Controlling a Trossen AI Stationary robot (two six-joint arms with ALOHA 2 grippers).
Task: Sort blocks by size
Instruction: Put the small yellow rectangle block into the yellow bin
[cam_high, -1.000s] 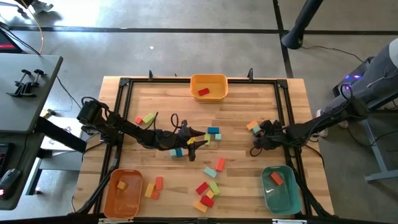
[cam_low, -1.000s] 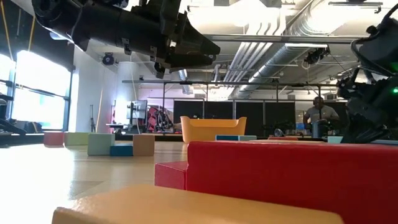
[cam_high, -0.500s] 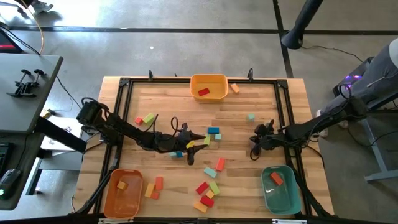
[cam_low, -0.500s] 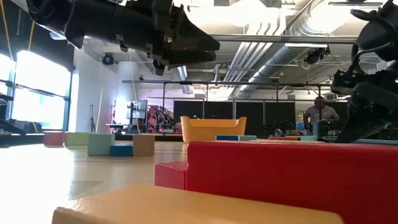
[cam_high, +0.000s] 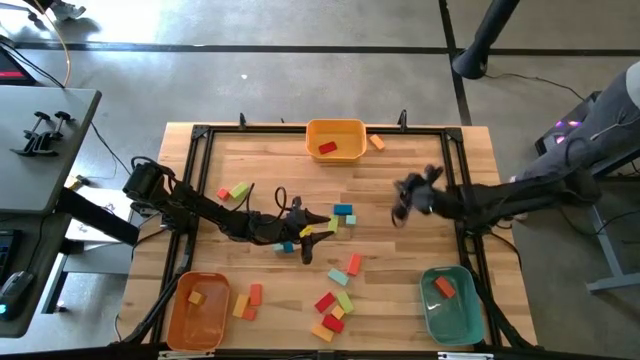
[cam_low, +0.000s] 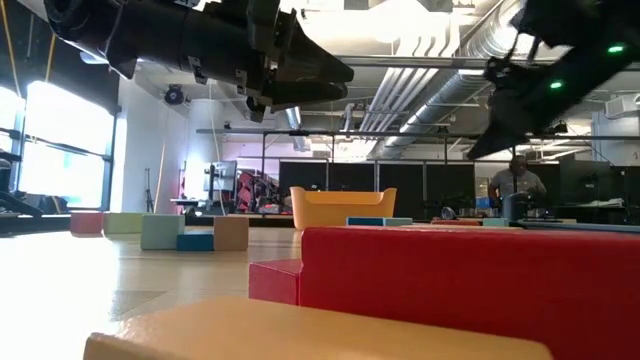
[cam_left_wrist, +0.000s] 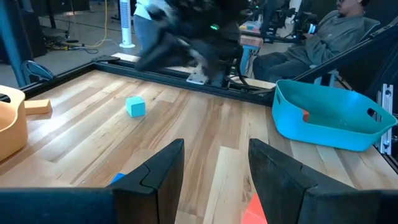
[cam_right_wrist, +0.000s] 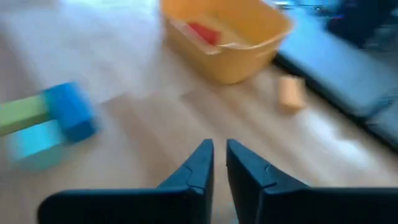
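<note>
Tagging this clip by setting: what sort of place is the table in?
Probably a robotics lab or workshop in an open industrial hall: exposed ceiling ducts, a wooden table with a black frame, sorting bins like the yellow bin, and a seated person nearby.

Right end effector (cam_high: 399, 212) farther up-table, raised.

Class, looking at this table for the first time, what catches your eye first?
Bright blocks lie scattered over the wooden table. Three bins sit at its edges: a yellow bin at the back, an orange bin and a teal bin at the front corners.
</note>
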